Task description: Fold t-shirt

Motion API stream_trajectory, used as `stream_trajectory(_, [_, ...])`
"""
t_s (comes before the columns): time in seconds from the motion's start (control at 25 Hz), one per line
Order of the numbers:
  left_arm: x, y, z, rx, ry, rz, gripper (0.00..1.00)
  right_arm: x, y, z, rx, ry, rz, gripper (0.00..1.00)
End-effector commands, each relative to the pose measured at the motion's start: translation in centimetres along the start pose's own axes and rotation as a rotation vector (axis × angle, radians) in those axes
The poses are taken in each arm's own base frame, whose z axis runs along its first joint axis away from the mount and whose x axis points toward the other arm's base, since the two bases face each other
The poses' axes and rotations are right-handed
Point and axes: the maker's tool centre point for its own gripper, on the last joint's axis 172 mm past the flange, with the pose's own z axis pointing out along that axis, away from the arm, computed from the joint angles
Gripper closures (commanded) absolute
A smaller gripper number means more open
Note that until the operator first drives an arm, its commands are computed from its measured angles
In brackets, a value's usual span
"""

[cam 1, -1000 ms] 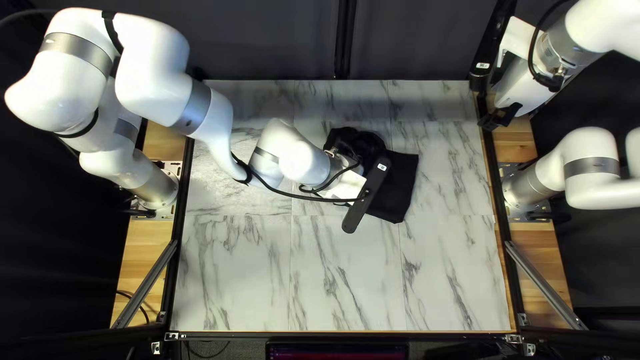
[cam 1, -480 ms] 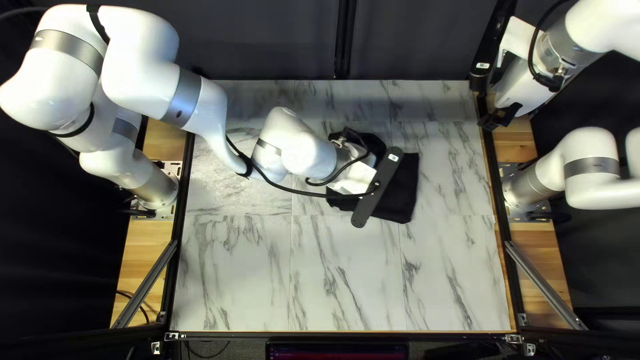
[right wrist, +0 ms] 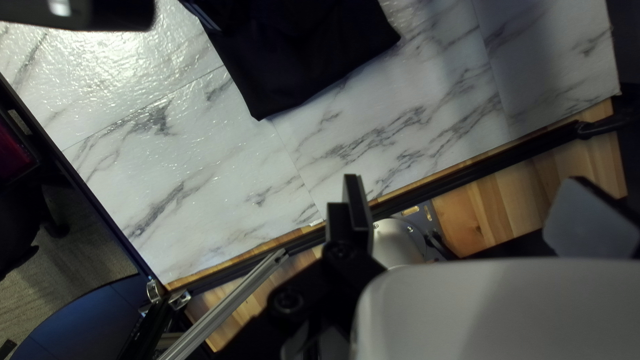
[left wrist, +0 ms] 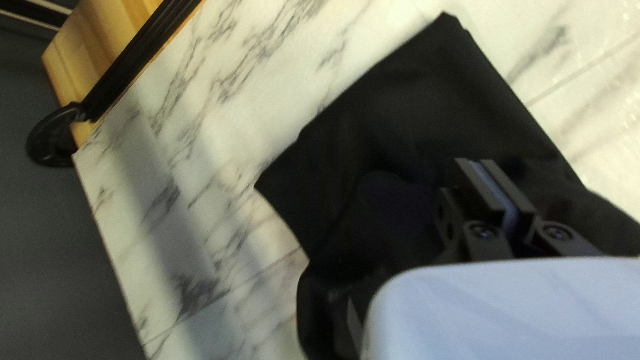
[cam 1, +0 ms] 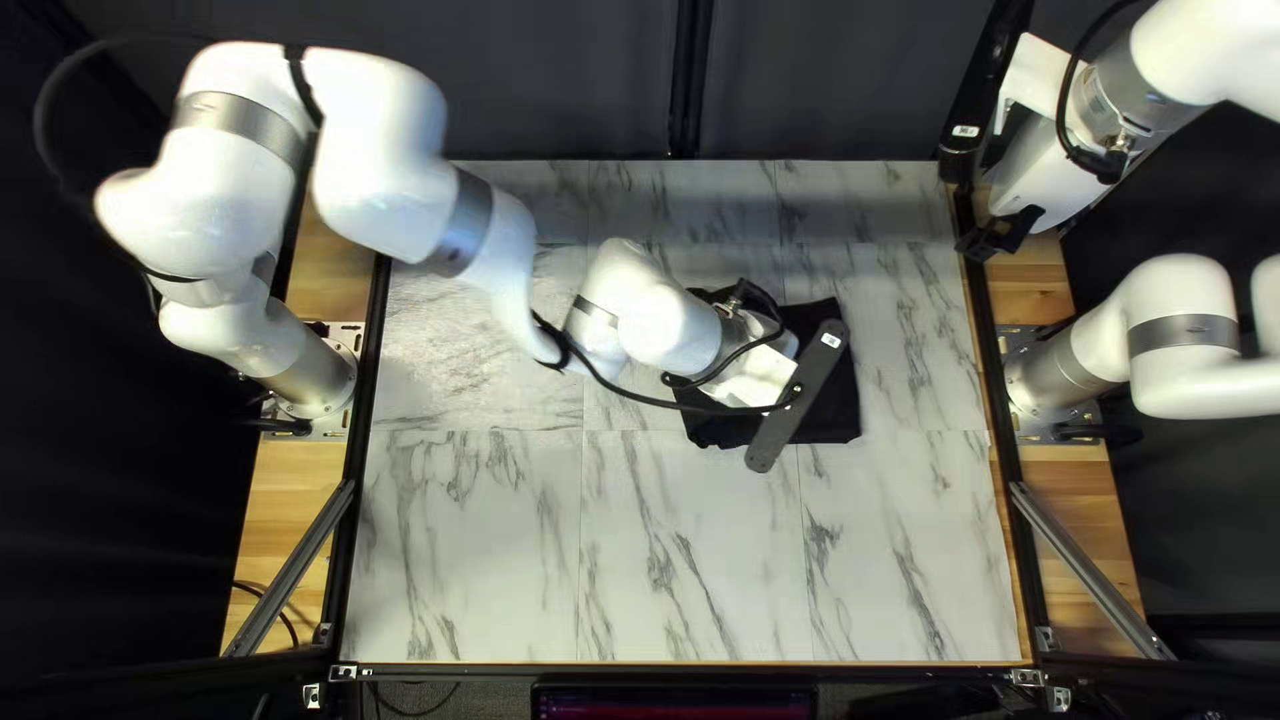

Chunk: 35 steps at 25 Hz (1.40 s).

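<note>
Little force should be used: the left pincer is pressed together over the black T-shirt on the worktop, the right pincer spread; smoothing is best done slowly.

The left arm crossed from the table's left side to the middle, barring a straight drop onto much of the t-shirt; its long dark bar blocked more. The near strip of marbled tabletop gave a gripper room to pass from side to side, as did the stretch right of the shirt. The right gripper and a dark post crowded the far right corner.
</note>
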Motion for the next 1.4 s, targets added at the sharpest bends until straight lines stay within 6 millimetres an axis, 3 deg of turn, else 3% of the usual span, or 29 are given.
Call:
stream_trajectory(0.04, [-0.5,-0.2,1.8,-0.01,0.026,-0.04,1.0,0.0,0.0,0.0,0.0,0.0,0.0,0.0])
stream_trajectory(0.24, [-1.1,0.2,2.9,-0.023,0.049,-0.065,1.0,0.0,0.0,0.0,0.0,0.0,0.0,0.0])
stream_trajectory(0.28, [-1.1,0.3,2.9,-0.025,0.052,-0.066,0.93,0.0,0.0,0.0,0.0,0.0,0.0,0.0])
stream_trajectory(0.32, [-0.9,0.4,2.9,-0.034,0.06,-0.06,0.22,0.0,0.0,0.0,0.0,0.0,0.0,0.0])
stream_trajectory(0.36, [-0.9,0.4,2.6,-0.039,0.065,-0.056,0.0,0.0,0.0,0.0,0.0,0.0,0.0,0.0])
stream_trajectory(0.68, [-2.4,-1.0,-3.2,-0.013,0.071,-0.023,0.0,0.0,0.0,0.0,0.0,0.0,0.0,0.0])
stream_trajectory(0.8, [-4.3,-2.5,-5.5,0.012,0.053,-0.017,0.0,0.0,0.0,0.0,0.0,0.0,0.0,0.0])
stream_trajectory(0.92, [-7.7,-4.8,-7.3,0.024,0.018,-0.023,0.0,0.0,0.0,0.0,0.0,0.0,0.0,0.0])
stream_trajectory(1.12, [-12.4,-7.8,-7.0,-0.018,-0.043,-0.021,0.0,0.0,0.0,0.0,0.0,0.0,0.0,0.0])
stream_trajectory(1.4, [-17.7,-9.9,-5.6,-0.108,-0.113,-0.051,0.0,0.0,0.0,0.0,0.0,0.0,0.0,0.0])
